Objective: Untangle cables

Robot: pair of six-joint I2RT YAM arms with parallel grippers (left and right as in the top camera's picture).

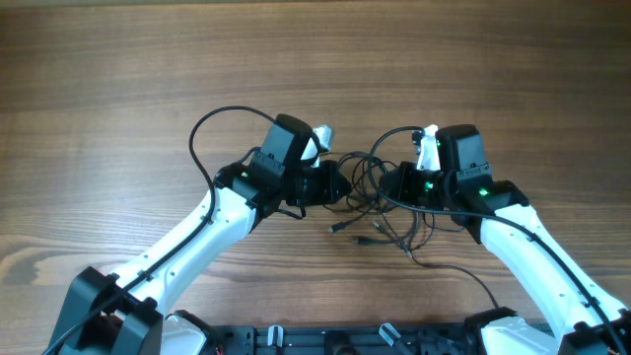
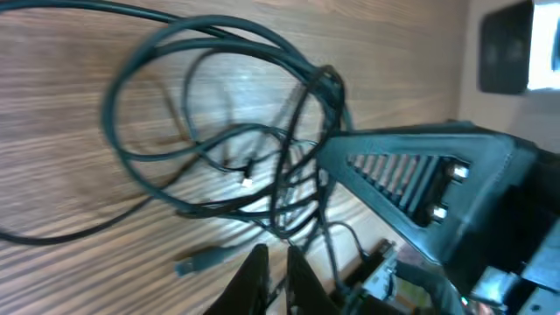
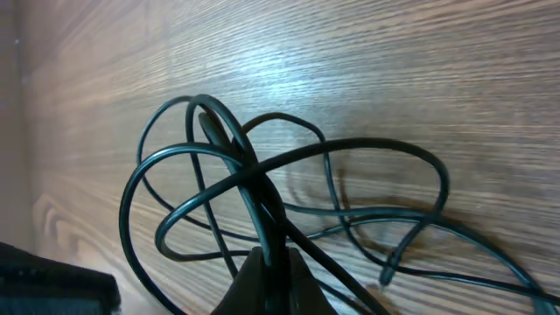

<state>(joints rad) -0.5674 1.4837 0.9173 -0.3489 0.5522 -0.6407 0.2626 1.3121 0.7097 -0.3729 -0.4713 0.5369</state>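
Observation:
The cables (image 1: 372, 187) are thin black cords tangled in loops on the wooden table between my two arms. Loose plug ends (image 1: 361, 238) trail toward the front. My left gripper (image 1: 337, 184) is at the left edge of the tangle. In the left wrist view it (image 2: 278, 255) is shut, with a thin strand pinched in the narrow slit between its fingers and the loops (image 2: 328, 83) beyond. My right gripper (image 1: 393, 184) is at the right edge. In the right wrist view it (image 3: 269, 261) is shut on a bundle of cables (image 3: 238, 166) that rise from its tips.
A flat plug (image 2: 197, 261) lies on the wood just in front of the left fingers. The right arm's dark body (image 2: 420, 175) fills the right of the left wrist view, close to the tangle. A thicker black arm cable (image 1: 212, 123) loops behind the left arm.

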